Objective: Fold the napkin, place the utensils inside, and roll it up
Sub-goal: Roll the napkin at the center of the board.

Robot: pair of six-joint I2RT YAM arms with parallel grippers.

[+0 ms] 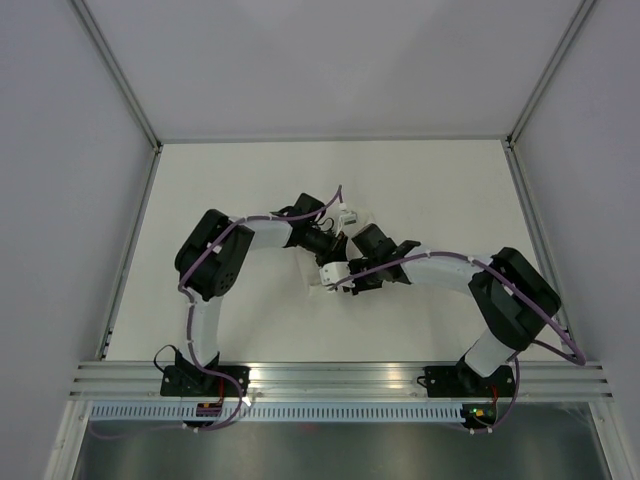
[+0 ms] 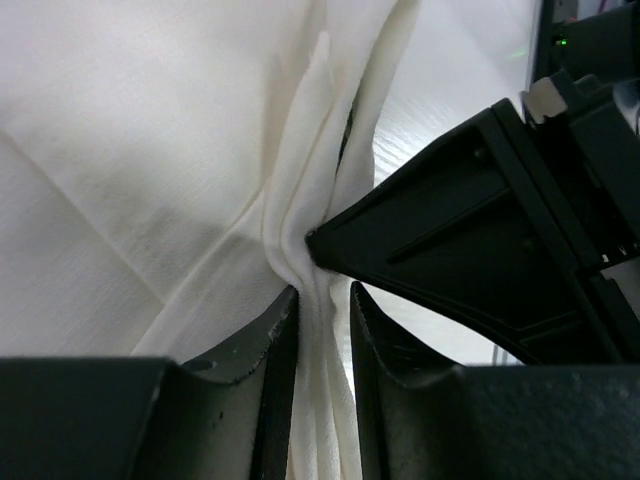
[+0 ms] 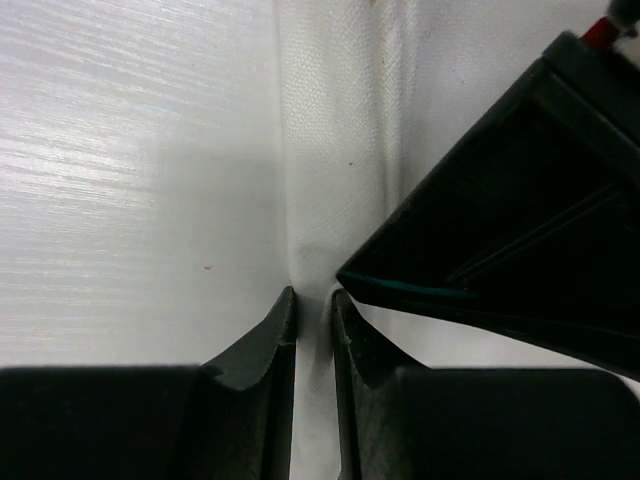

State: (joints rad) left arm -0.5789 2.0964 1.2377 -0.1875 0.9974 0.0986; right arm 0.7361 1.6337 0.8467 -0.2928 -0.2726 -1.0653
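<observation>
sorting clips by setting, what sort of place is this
Most likely a robotics lab test cell: a white table boxed in by plain white panels, with left arm and right arm bolted to an aluminium rail.

Top view: I find even, bright light from above, the white worktop [image 1: 250, 190] near washed out, the arms [image 1: 215, 262] throwing only soft, short shadows. Both wrist views show the jaws dark, underexposed and soft along the bottom edge, while the napkin [image 2: 150, 150] beyond is well lit, its weave sharpest in the right wrist view. There a streaky sheen crosses the bare worktop, greying into shadow near the jaws.
</observation>
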